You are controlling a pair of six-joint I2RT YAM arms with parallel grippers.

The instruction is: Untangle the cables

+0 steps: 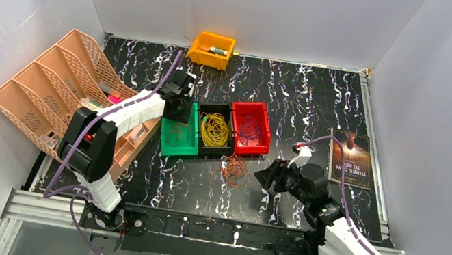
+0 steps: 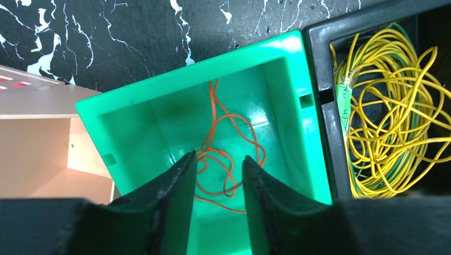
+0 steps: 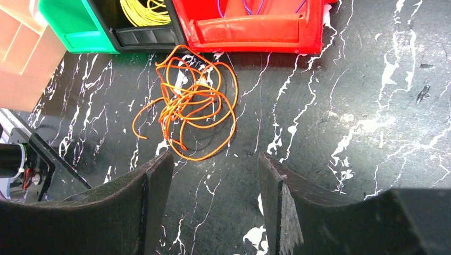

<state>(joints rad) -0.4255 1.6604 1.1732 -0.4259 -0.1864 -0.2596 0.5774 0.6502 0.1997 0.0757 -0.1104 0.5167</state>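
Orange cable (image 2: 214, 106) lies in the green bin (image 2: 133, 133) beneath the left gripper's (image 2: 219, 156) parted fingers; another orange tangle (image 3: 191, 101) sits on the table (image 3: 345, 106) before the right gripper's (image 3: 214, 156) spread, empty fingers.

You have four bins: green bin (image 1: 179, 152), black bin (image 1: 216, 107), red bin (image 1: 251, 150), orange bin (image 1: 209, 56). You count four cable bunches: yellow bunch (image 1: 214, 130), purple bunch (image 1: 250, 130), orange bunch (image 2: 220, 156), second orange bunch (image 3: 191, 101).

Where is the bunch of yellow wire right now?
Seen from above, the yellow wire lies coiled in the black bin, between the green bin on its left and the red bin on its right.
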